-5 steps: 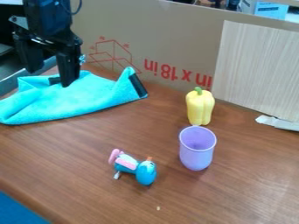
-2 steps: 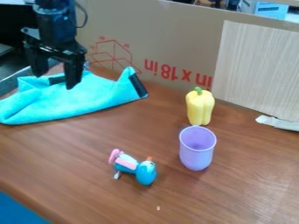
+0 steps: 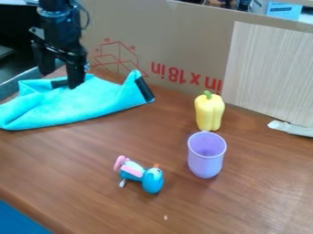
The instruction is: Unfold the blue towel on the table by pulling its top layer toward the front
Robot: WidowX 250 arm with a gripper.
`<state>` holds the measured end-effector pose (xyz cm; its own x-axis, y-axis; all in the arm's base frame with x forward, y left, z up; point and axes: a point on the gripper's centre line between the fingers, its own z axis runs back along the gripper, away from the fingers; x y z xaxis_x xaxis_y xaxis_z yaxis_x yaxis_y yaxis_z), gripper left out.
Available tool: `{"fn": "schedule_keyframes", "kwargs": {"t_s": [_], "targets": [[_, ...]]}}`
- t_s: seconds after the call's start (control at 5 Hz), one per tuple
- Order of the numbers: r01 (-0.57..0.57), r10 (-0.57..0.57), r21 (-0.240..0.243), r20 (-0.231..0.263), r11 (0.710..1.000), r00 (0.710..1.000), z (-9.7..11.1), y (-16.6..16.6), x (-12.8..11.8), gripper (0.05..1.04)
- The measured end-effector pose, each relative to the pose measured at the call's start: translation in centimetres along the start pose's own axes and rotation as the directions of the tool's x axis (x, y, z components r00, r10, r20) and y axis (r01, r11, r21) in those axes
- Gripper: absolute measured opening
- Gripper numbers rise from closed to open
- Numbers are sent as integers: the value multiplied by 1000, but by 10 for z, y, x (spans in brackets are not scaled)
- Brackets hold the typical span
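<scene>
My gripper (image 3: 59, 80) hangs at the upper left over the back of a turquoise cloth (image 3: 79, 103), its two fingers spread apart with nothing seen between them. Whether a fingertip touches the cloth I cannot tell. The cloth lies crumpled, with a raised corner and dark edging on its right side. A yellow bell pepper (image 3: 209, 112) stands upright right of centre. In front of it is an upright purple cup (image 3: 206, 155). A blue and pink bird-like toy (image 3: 144, 176) lies left of the cup.
A cardboard sheet (image 3: 177, 50) with red print walls off the back of the brown table (image 3: 92, 169). A pale wood-grain panel (image 3: 272, 71) leans at the right, with a torn white strip (image 3: 290, 128) at its foot. A grey edge runs behind the cloth at the left.
Compared with the first frame, the gripper stands slightly further right; since the second, it has risen a little. Cloth, pepper, cup and toy have stayed put.
</scene>
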<state>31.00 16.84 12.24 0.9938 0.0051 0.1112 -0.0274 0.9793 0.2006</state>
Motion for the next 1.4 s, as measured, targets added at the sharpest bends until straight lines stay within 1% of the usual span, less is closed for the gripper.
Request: {"fn": "schedule_keyframes", "kwargs": {"t_s": [0.2, 0.4, 0.6, 0.8, 1.0, 1.2, 1.4], "targets": [[93, -93, -11, 13, 996, 996, -8, 10, 2, 1000], [192, -192, -25, -1, 981, 981, -20, 15, 5, 1000], [253, -252, -9, 27, 967, 967, -21, 21, 7, 1000], [276, -275, -18, 20, 961, 961, -38, 28, 5, 1000], [270, -276, 69, 96, 960, 956, -44, 40, 16, 1000], [237, -245, 93, 86, 967, 966, -61, 57, 33, 1000], [198, -206, 111, 62, 974, 977, -73, 71, 45, 1000]]}}
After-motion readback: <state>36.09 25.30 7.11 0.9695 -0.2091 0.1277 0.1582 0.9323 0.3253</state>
